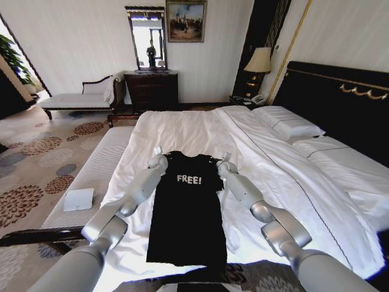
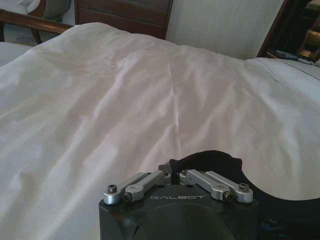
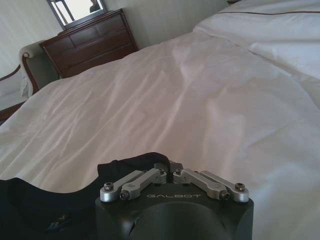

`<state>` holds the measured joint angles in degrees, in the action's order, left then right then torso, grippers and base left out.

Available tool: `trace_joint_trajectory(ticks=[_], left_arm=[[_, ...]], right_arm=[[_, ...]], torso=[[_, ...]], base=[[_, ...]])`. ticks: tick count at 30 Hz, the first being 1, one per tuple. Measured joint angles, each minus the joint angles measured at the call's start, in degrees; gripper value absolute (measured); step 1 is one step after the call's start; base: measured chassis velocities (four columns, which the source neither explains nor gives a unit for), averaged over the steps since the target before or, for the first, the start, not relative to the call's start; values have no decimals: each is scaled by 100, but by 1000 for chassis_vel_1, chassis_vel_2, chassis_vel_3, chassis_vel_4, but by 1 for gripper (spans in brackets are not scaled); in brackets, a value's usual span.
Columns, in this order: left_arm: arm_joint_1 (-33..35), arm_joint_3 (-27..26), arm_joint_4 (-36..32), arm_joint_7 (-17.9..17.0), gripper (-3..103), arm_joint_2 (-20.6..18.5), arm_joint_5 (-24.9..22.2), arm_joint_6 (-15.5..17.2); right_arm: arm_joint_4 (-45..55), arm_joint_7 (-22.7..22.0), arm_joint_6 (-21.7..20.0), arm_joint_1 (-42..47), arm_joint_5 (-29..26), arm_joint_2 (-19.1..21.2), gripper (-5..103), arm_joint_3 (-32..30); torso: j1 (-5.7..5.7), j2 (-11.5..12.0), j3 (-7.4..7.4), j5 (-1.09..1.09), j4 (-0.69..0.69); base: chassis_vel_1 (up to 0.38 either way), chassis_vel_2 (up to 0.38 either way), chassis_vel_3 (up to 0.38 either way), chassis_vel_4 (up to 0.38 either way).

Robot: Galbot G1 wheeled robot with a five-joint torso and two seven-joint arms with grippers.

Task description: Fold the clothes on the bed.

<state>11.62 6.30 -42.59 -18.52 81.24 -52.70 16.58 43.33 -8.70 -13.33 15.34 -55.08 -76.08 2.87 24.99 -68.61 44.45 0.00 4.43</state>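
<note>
At the T-shirt shoulders on the bed, left end effector and right end effector closed on fabric; better lifted evenly together.

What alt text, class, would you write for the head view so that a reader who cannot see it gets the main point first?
A black T-shirt lettered "FREE!" lies flat on a white-sheeted bed, and the left pincer and right pincer reach to its two shoulders. A dark dresser stands by the far wall.
</note>
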Motion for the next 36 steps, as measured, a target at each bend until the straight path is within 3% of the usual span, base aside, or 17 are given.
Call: trace_joint_trajectory(ticks=[13,17,19,23,24,26,28,29,31,32,34,36], left_arm=[[100,-159,-129,-130,-1,-259,-136,-11],[210,-165,-456,-260,10,-399,-413,209],[277,-126,-676,-328,20,-521,-513,356],[328,-73,-878,-461,31,-687,-560,412],[352,-67,-949,-527,43,-748,-577,408],[370,-66,-1004,-572,43,-792,-595,404],[413,-69,-1115,-647,53,-864,-622,379],[413,-69,-1115,-647,53,-864,-622,379],[624,-109,-1604,-751,65,-1156,-906,369],[817,-150,-1955,-798,65,-1355,-1071,372],[905,-166,-2106,-811,70,-1423,-1123,372],[1662,-289,-3305,-754,81,-2002,-1296,357]], right_arm=[[-189,108,5,-176,167,-81,-2,362],[-57,5,-35,-103,273,-12,2,558],[131,-43,-159,-50,269,68,18,665],[345,-52,-267,15,234,213,28,753],[437,-92,-279,42,205,272,39,750],[537,-136,-281,74,165,320,39,729],[753,-216,-297,159,69,443,51,675],[753,-216,-297,159,69,443,51,675],[1451,-378,-354,560,-200,900,61,468],[1814,-456,-411,806,-340,1139,61,301],[1976,-497,-436,913,-393,1234,67,217],[3120,-618,-531,1647,-694,1802,78,-361]], torso=[[0,-1,-1,-2,-2],[-1,-1,-1,0,-2],[-1,-1,-1,-1,-1],[-1,-1,-1,-1,-2],[-1,-1,-1,-1,-2],[-1,-1,-1,-1,-2],[-1,-1,-1,-1,-2],[-1,-1,-1,-1,-2],[0,-1,-1,0,-2],[0,-1,-1,4,-2],[0,-1,0,5,-2],[0,-1,-2,-2,4]], base=[[0,0,0,0],[0,0,0,0],[0,0,0,0],[0,0,0,0],[0,0,0,0],[0,0,0,0],[0,0,0,0],[0,0,0,0],[0,0,0,0],[0,0,0,0],[0,0,0,0],[0,0,0,0]])
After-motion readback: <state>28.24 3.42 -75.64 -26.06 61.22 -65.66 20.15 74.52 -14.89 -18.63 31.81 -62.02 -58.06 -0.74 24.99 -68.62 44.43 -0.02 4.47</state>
